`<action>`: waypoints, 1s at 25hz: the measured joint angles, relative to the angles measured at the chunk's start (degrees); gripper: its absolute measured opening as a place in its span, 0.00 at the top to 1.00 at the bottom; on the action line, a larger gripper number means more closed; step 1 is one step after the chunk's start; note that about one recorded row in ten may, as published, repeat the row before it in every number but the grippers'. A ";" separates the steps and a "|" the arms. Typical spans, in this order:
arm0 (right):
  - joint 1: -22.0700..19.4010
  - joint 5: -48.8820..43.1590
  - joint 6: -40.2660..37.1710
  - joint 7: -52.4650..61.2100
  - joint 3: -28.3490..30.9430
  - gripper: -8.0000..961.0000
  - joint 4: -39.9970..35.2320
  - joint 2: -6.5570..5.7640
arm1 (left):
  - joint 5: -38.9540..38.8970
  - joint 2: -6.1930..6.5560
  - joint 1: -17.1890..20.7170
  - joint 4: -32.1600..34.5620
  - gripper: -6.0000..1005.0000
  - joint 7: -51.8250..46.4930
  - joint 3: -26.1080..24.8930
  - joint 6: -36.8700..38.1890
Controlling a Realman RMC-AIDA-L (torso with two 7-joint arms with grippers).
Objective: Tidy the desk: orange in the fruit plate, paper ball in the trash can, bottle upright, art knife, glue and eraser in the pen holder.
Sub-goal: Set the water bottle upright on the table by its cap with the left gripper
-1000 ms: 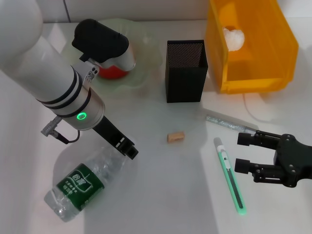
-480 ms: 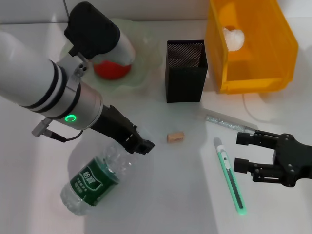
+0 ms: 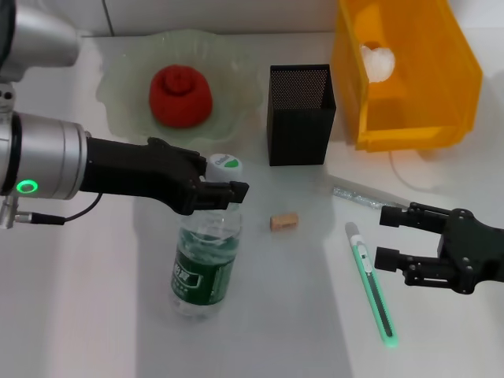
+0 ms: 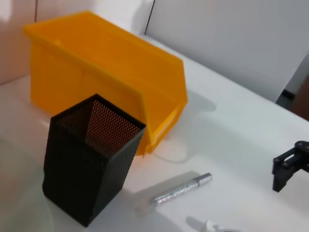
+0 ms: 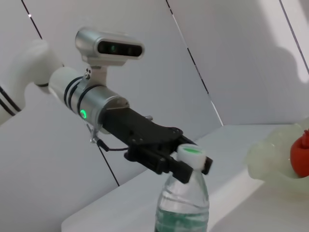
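A: Start at your left. What do you see?

B: Your left gripper point(image 3: 224, 191) is clamped on the neck of the clear plastic water bottle with the green label point(image 3: 205, 256), just under its white cap. The bottle is held tilted over the white desk point(image 3: 283, 315); the fingers hide part of its neck.

A: And behind it?

B: The red-orange fruit point(image 3: 180, 95) sits in the pale green wavy glass plate point(image 3: 126, 87). To the right stands the black mesh pen holder point(image 3: 301, 114); you cannot see its bottom from the head view.

A: Loose items?

B: A small tan eraser block point(image 3: 283, 222) lies near the bottle, then a silvery glue stick point(image 3: 370, 198) and a green-and-white art knife point(image 3: 372, 283). The white crumpled paper ball point(image 3: 377, 61) is in the yellow plastic bin point(image 3: 441, 71).

A: Your right side?

B: The right gripper point(image 3: 392, 237) hovers with fingers spread wide, just beside the knife, its arm cut off by the frame edge.
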 joint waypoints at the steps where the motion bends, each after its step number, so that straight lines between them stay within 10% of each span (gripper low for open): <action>1: 0.08 0.02 0.09 0.01 0.03 0.17 0.00 0.05 | -1.64 0.00 0.81 -0.35 0.56 1.62 -0.95 0.03; 10: 0.24 0.02 0.19 0.07 1.25 0.17 0.10 0.80 | -23.09 -0.04 6.79 -14.13 0.56 26.33 -5.34 -3.10; 25: -0.42 0.09 0.23 0.00 4.45 0.17 0.62 1.37 | -46.63 0.03 3.00 -48.35 0.56 70.13 -13.18 0.37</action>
